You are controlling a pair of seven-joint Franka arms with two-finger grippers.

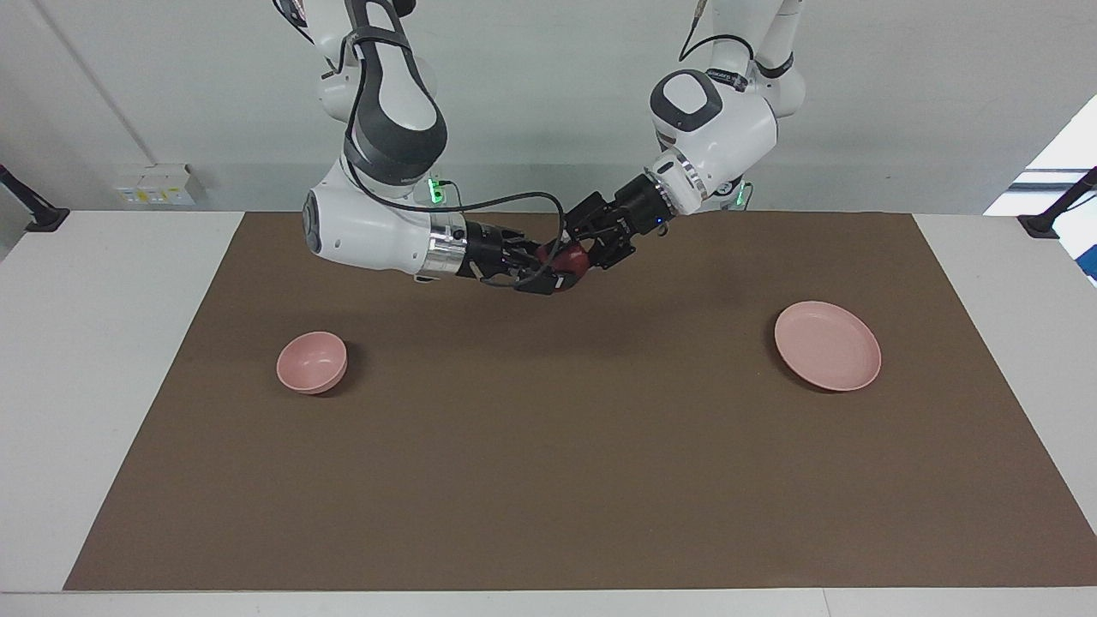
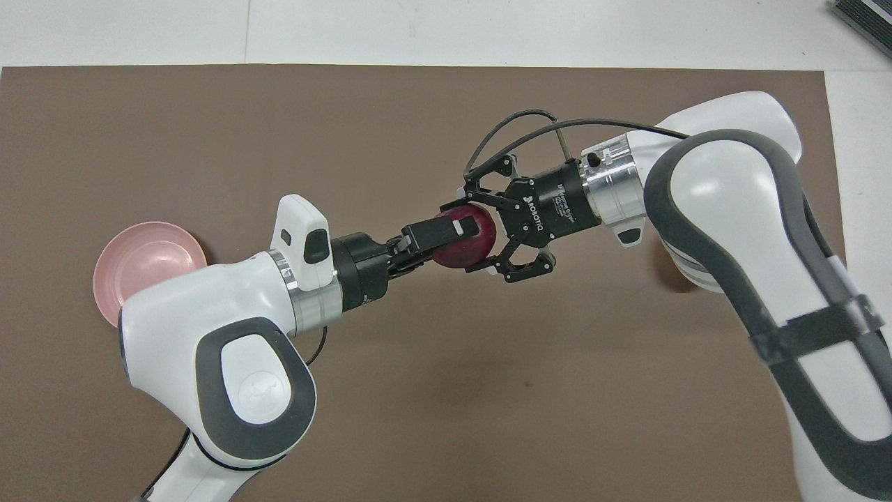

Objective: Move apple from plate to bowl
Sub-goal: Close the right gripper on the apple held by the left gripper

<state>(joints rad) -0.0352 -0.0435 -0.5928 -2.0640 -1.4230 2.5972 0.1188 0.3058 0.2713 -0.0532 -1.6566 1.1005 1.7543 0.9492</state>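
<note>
The dark red apple (image 1: pixel 569 260) (image 2: pixel 468 249) hangs in the air over the mat's middle, near the robots. My left gripper (image 1: pixel 584 254) (image 2: pixel 456 240) is shut on it, one dark finger (image 2: pixel 440 232) lying across its top. My right gripper (image 1: pixel 548 272) (image 2: pixel 465 237) is open, and its fingers (image 2: pixel 486 267) straddle the apple from the other end. The pale pink plate (image 1: pixel 827 345) (image 2: pixel 143 265) lies bare at the left arm's end. The small pink bowl (image 1: pixel 312 362) stands at the right arm's end. In the overhead view my right arm hides it.
A brown mat (image 1: pixel 548 480) covers most of the white table (image 1: pixel 103 343). Both arms meet over the mat's middle. A dark object (image 2: pixel 864 21) lies at the table's corner farthest from the robots, at the right arm's end.
</note>
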